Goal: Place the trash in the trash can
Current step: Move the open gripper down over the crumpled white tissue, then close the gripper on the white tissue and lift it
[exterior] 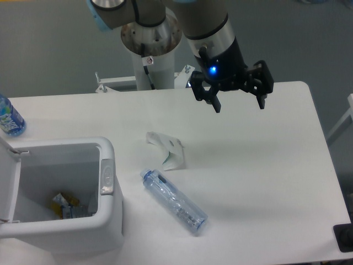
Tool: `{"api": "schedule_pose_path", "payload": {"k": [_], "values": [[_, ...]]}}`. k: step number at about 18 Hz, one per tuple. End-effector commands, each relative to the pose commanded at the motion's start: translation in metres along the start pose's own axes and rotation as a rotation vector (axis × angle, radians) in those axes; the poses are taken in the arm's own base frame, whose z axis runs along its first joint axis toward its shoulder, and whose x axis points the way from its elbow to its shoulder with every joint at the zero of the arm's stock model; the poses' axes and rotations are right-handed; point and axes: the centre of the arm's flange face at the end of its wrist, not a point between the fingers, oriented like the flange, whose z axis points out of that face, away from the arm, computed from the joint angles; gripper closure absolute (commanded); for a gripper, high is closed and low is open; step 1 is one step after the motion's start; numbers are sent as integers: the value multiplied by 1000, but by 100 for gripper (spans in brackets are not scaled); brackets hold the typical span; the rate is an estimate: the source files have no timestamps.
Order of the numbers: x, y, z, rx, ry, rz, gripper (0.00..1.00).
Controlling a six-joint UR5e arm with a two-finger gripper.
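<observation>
The pincer (239, 105) is seen spread wide and holding nothing, hung above the far side of the white tabletop (265, 165). The crumpled white wrapper (167, 149) is laid flat near the middle, well apart from it. Just in front of the wrapper, the clear bottle (174, 201) is laid on its side. The trash can (107, 221) is stood at the left with its lid flipped open, scraps visible inside. A second bottle (10, 118) is stood at the left edge.
</observation>
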Motion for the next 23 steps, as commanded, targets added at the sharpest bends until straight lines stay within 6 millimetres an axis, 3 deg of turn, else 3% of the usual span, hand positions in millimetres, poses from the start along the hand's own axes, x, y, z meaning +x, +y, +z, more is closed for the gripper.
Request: {"api": "schedule_pose_path", "payload": {"k": [2, 5, 7, 10, 13, 19, 23], "values": [[14, 6, 7, -14, 20, -9, 0], [56, 19, 32, -31, 100, -20, 0], [85, 16, 42, -9, 176, -6, 0], [109, 18, 68, -20, 255, -81, 0], [153, 11, 102, -86, 298, -137, 0], [214, 3, 182, -182, 345, -111, 0], [222, 6, 199, -217, 357, -96, 0]]}}
